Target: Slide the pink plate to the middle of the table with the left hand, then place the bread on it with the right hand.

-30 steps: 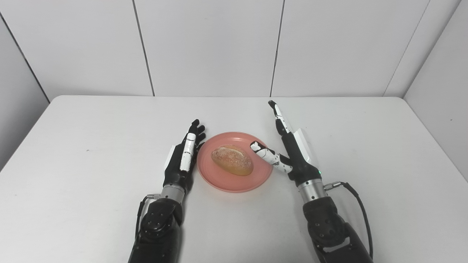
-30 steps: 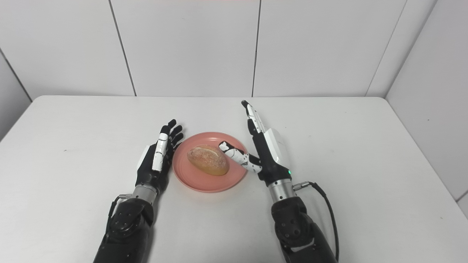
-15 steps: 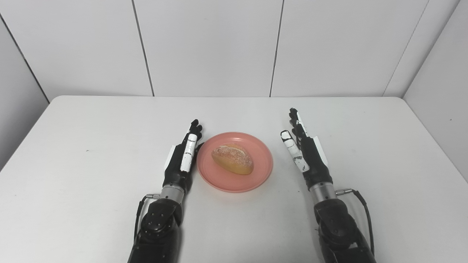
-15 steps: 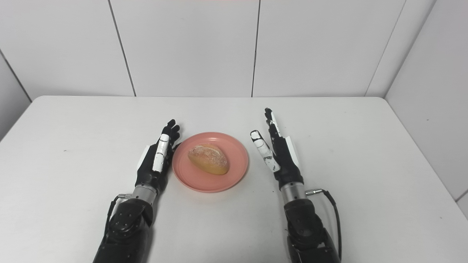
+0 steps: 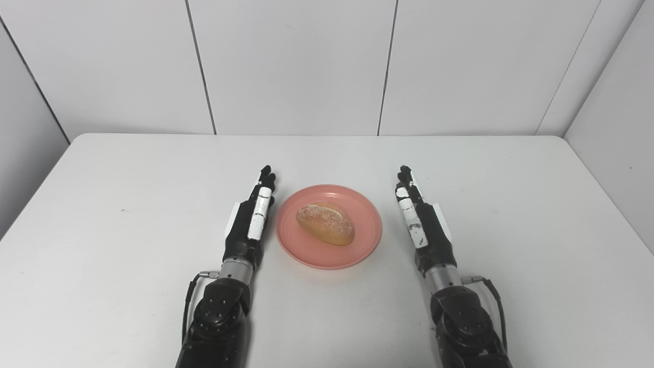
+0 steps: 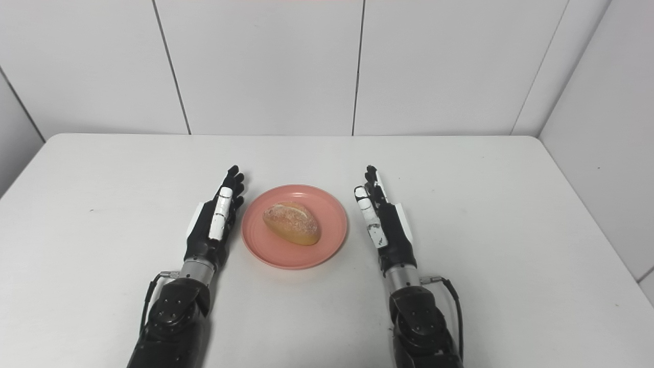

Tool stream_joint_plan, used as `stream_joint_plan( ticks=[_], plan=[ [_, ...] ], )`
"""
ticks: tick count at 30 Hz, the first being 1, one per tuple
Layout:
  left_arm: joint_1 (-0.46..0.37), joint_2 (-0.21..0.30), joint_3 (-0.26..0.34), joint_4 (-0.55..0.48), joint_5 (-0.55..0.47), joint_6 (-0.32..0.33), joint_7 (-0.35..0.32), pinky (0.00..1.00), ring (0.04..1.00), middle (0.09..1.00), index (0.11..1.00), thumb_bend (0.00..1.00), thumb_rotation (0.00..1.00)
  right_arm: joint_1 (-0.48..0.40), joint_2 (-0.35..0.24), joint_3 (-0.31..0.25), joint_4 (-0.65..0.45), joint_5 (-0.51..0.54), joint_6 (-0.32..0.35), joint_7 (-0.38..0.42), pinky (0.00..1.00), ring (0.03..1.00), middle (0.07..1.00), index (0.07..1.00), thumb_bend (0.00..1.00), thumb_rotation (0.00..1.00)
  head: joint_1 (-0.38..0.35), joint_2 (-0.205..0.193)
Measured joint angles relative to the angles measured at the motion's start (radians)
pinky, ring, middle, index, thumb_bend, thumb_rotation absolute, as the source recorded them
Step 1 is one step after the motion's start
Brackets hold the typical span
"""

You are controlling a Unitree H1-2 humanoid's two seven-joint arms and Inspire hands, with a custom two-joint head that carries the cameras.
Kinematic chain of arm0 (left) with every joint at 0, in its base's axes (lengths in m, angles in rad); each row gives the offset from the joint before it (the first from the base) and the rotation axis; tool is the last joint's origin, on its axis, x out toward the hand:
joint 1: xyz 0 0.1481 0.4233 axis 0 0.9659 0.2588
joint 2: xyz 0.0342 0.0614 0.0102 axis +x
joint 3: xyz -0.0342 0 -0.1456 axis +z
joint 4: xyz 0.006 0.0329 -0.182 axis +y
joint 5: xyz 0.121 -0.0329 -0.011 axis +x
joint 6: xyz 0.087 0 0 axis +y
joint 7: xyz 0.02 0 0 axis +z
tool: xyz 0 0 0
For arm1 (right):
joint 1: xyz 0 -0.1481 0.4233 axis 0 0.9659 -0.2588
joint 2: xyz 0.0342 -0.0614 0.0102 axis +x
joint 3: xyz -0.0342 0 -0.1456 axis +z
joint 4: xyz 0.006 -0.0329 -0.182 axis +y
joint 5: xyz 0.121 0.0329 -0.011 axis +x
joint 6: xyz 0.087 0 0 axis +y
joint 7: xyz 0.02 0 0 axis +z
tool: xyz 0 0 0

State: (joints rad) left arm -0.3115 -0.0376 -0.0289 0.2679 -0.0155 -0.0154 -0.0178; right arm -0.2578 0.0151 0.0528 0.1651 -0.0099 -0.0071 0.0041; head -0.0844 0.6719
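Observation:
The pink plate (image 5: 363, 240) lies near the middle of the white table. A brown bread roll (image 5: 325, 223) rests on it. My left hand (image 5: 250, 220) stands on edge just left of the plate, fingers straight, open and empty, a small gap from the rim. My right hand (image 5: 421, 222) stands on edge to the right of the plate, fingers straight, open and empty, clear of the rim. The plate (image 6: 327, 245), the bread (image 6: 292, 222), the left hand (image 6: 214, 222) and the right hand (image 6: 383, 225) also show in the right eye view.
The white table (image 5: 127, 179) runs back to a white panelled wall (image 5: 296, 66). Its right edge (image 5: 603, 189) meets a side wall. A thin cable (image 5: 493, 301) hangs at my right wrist.
My right hand has drawn back from the plate, to the right and toward me, and its thumb has left the bread. My left hand has shifted slightly left. Plate and bread have not moved.

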Motion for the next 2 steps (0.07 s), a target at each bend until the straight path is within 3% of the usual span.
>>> stream_joint_plan(
  ticks=[2],
  plan=[
    [0.0, 0.001, 0.0, 0.0, 0.0, 0.0, 0.0, 1.0, 1.0, 0.993, 0.996, 0.6, 1.0, 0.008, 0.005, -0.002, -0.002, 0.013, 0.008, 0.003, 1.0, 1.0, 1.0, 1.0, 0.67, 1.0, 0.0, 0.0]
  ],
)
